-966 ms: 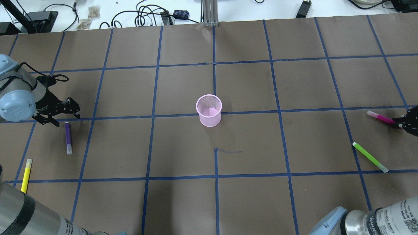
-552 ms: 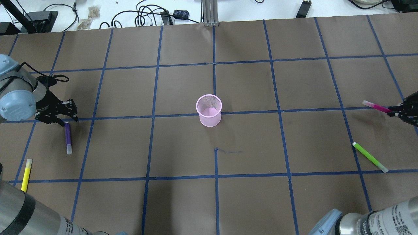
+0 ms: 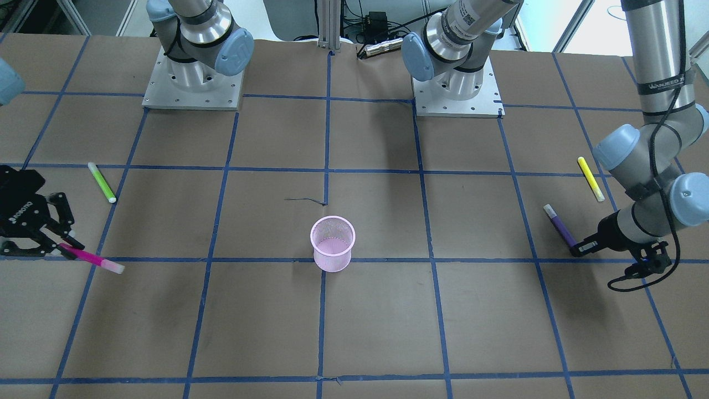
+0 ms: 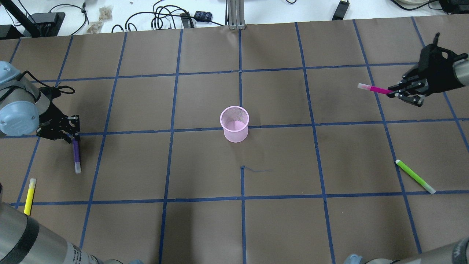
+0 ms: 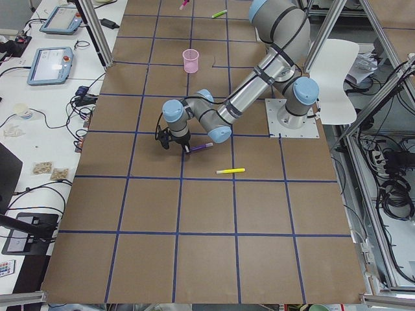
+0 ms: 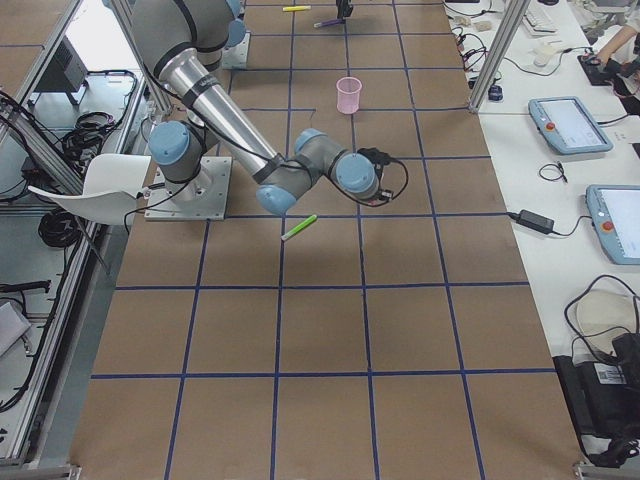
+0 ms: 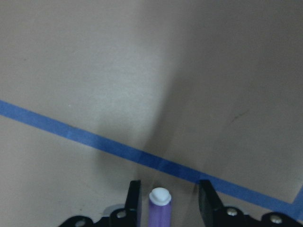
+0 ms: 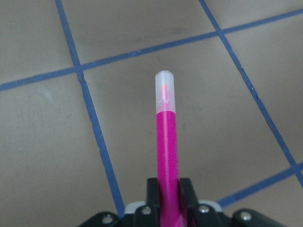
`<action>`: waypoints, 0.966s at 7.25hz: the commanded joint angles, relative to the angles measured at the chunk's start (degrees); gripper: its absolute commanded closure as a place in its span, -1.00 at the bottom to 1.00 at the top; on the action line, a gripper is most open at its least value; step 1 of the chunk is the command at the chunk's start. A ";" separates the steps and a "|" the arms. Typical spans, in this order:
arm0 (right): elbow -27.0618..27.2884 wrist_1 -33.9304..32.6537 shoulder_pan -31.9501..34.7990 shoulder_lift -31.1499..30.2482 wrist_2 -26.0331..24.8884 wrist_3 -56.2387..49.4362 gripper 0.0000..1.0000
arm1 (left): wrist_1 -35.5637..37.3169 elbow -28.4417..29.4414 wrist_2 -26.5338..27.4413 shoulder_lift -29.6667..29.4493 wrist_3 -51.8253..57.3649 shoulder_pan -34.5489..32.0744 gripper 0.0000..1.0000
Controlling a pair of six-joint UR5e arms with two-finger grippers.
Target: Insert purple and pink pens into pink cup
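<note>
The pink mesh cup [image 4: 234, 124] stands upright mid-table, also seen in the front view [image 3: 332, 244]. The purple pen [image 4: 76, 156] lies flat on the table at the left. My left gripper [image 4: 73, 136] is down at the pen's far end. In the left wrist view its fingers [image 7: 134, 194] are open on either side of the pen's tip [image 7: 160, 210]. My right gripper [image 4: 394, 91] is shut on the pink pen [image 4: 373, 88] and holds it level above the table, cap pointing toward the cup. The right wrist view shows the pen [image 8: 165, 137] clamped.
A yellow pen [image 4: 29, 196] lies near the table's near left, close to the left arm. A green pen [image 4: 415, 176] lies at the right. Cables and boxes line the table's far edge.
My right gripper has risen with the pink pen and carried it away from the robot and inward. My left gripper has begun closing at the purple pen's far end.
</note>
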 commanded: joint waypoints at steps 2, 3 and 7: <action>-0.23 -0.99 17.56 -2.25 -0.24 17.07 0.93 | -0.49 0.01 0.15 0.94 0.06 0.14 1.00; -0.14 -2.65 21.26 -2.25 -0.67 20.42 0.93 | -0.49 0.27 -1.68 1.90 -0.12 -0.12 1.00; -1.62 -2.93 35.00 -1.37 -6.72 21.85 0.90 | -1.10 5.55 -3.36 8.22 -0.38 -7.66 1.00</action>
